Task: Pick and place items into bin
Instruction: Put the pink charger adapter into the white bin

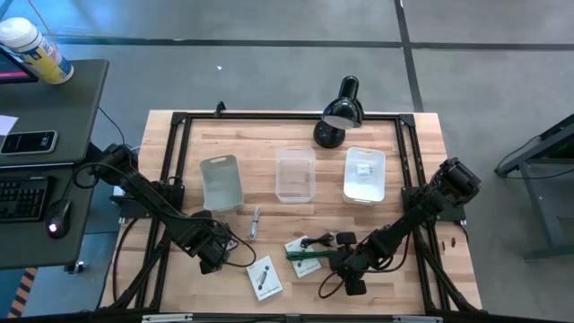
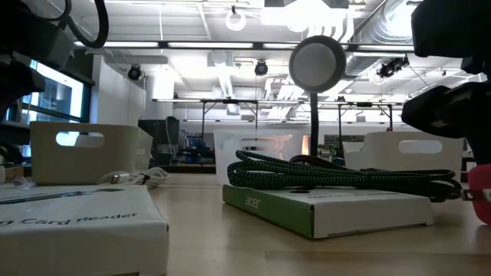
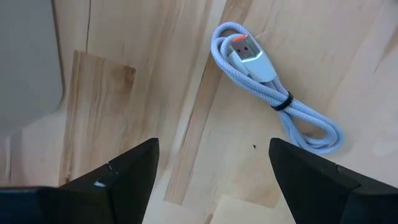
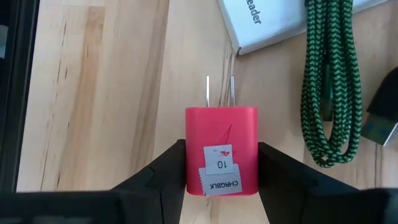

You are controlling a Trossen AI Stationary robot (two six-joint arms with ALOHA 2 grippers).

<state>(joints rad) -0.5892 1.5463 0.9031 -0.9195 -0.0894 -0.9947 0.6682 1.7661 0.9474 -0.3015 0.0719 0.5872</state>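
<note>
My right gripper [image 4: 221, 152] [image 1: 345, 263], near the table's front right, is shut on a pink charger plug [image 4: 221, 134] with a white label. Next to it a green braided cable [image 4: 329, 93] lies on a white and green box [image 2: 330, 207]. Another white box [image 1: 265, 278] lies at the front centre. My left gripper [image 3: 214, 149] [image 1: 213, 254] hangs open at the front left, pointing down at bare wood. A pale coiled cable [image 3: 273, 93] lies flat beside it, outside the fingers. Three bins stand in a row: grey [image 1: 221, 182], clear [image 1: 295, 175] and white [image 1: 365, 175]. My right gripper pinches the pink plug by its two opposite side faces [image 4: 189, 155], one finger on each. The fingers slant down from the far right. The plug's two metal prongs [image 4: 219, 92] point away from the gripper, to the left, across the line of the fingers. Whether the plug touches the table does not show.
A black desk lamp [image 1: 339, 112] stands at the far edge behind the bins, its head over the table. A black frame [image 1: 175, 161] runs round the tabletop. A black cable [image 1: 320, 240] lies near the green one. A desk with keyboard and mouse [image 1: 56, 217] stands to the left.
</note>
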